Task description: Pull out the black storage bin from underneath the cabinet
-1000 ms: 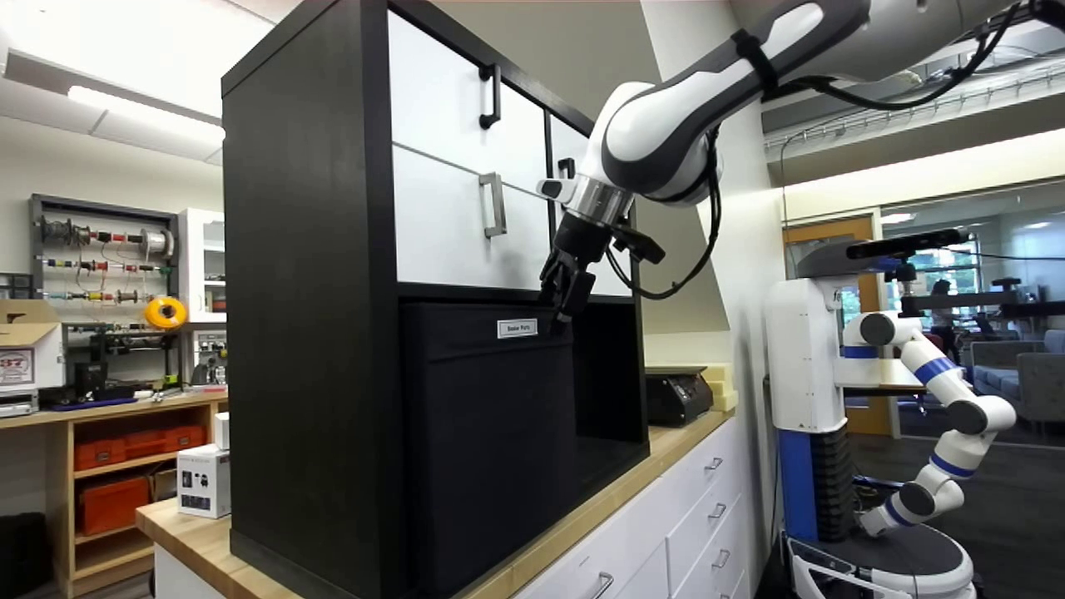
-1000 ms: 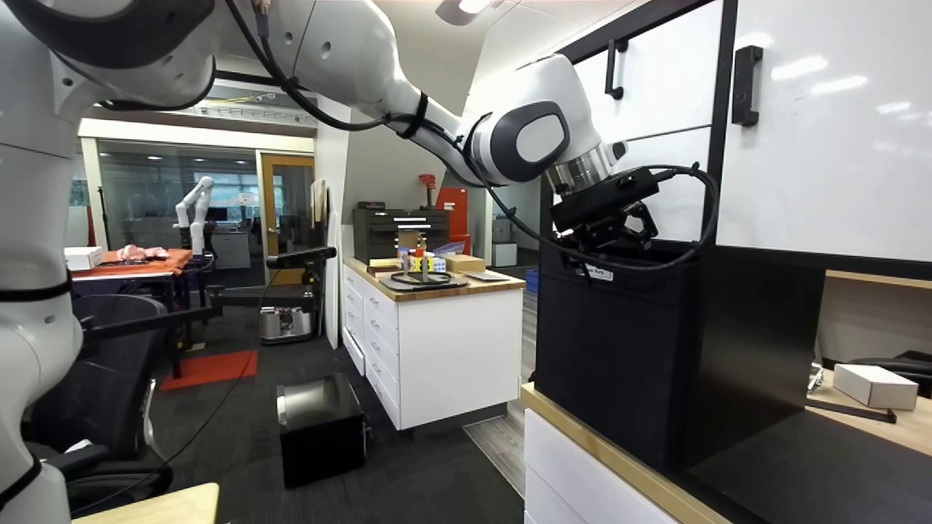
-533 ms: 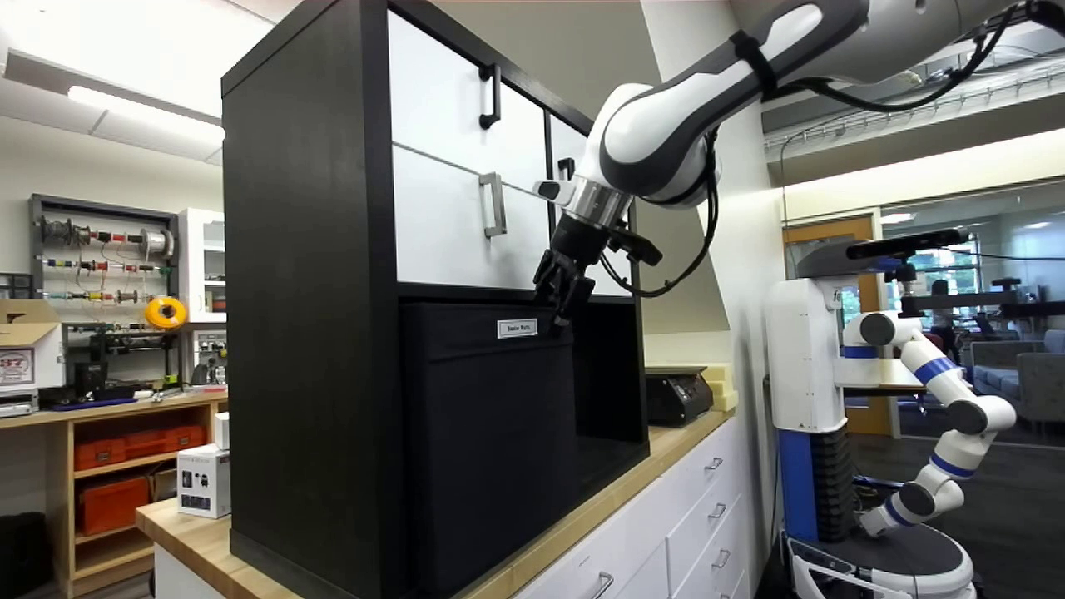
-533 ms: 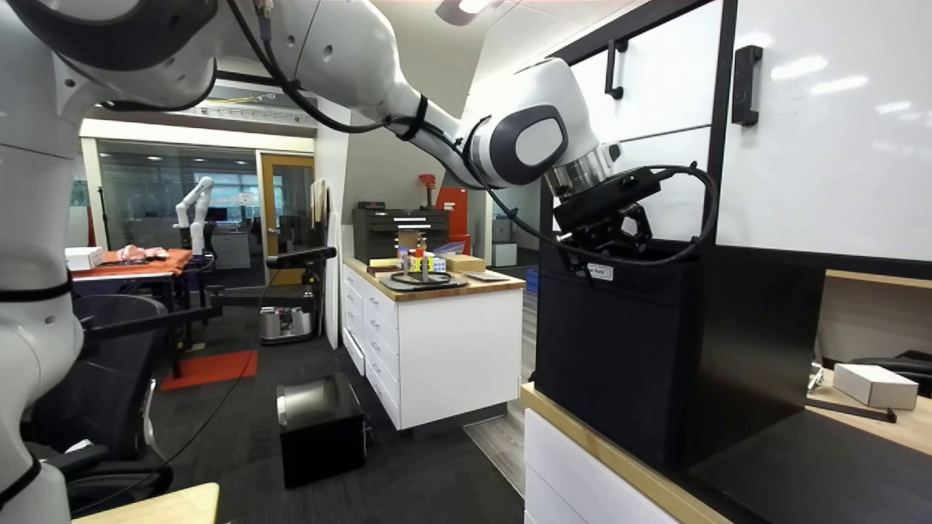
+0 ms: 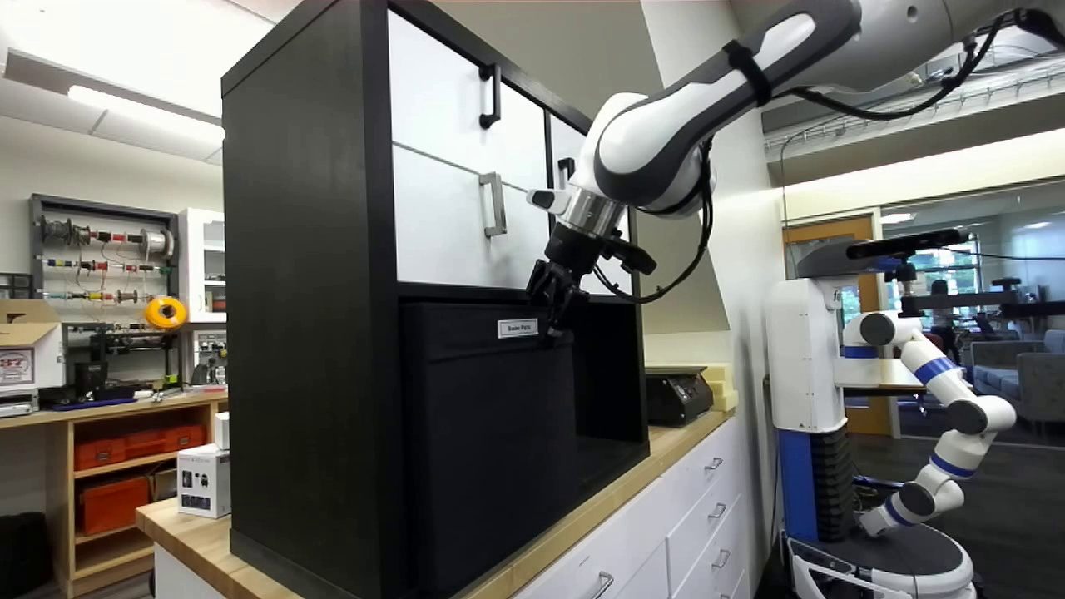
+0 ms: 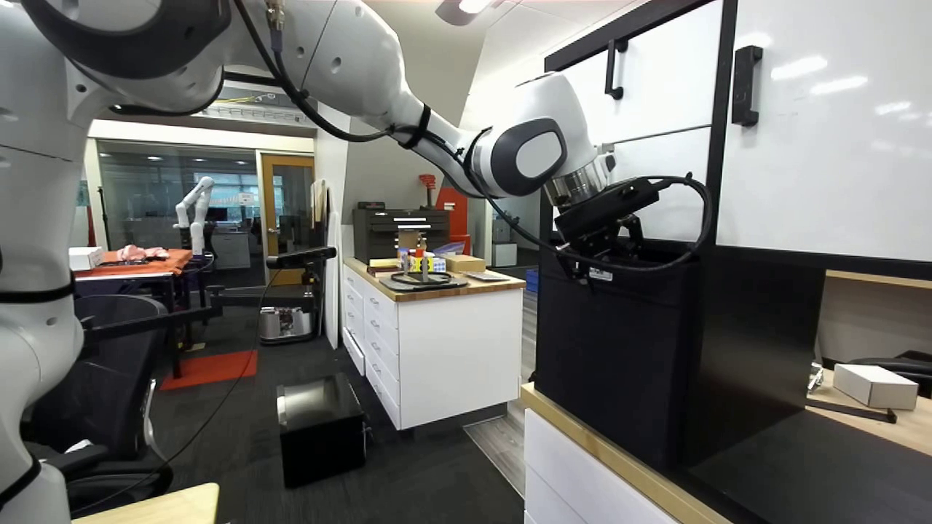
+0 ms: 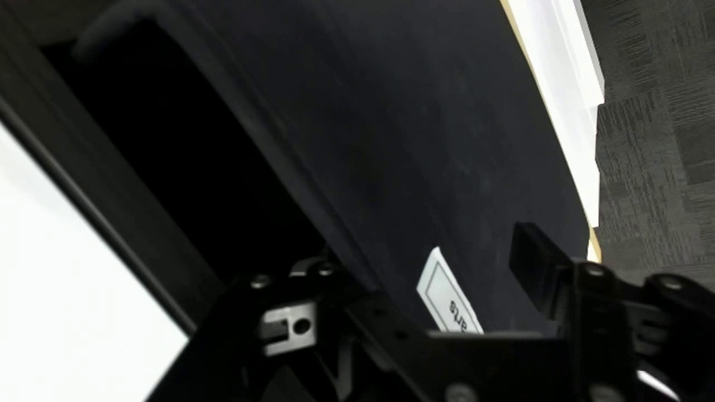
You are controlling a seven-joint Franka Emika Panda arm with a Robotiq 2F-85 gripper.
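The black storage bin (image 5: 491, 433) stands in the lower compartment of the cabinet (image 5: 299, 249), with a white tag (image 5: 517, 328) near its top edge. The bin also shows in an exterior view (image 6: 611, 349) and in the wrist view (image 7: 391, 139). My gripper (image 5: 547, 306) is at the bin's top front edge, beside the tag; it also shows in an exterior view (image 6: 610, 255). In the wrist view the gripper (image 7: 422, 254) is open: one finger is in front of the bin's face, the other near the rim by the dark opening, its tip partly lost in shadow.
White drawer fronts with handles (image 5: 493, 204) hang just above the gripper. A wooden counter edge (image 5: 611, 503) on white drawers runs below the bin. A black device (image 5: 678, 398) stands on the counter. A cable (image 6: 706, 211) loops from the wrist near the cabinet.
My gripper has moved down a little and slightly along the bin's top edge toward the tag. The bin has not visibly moved.
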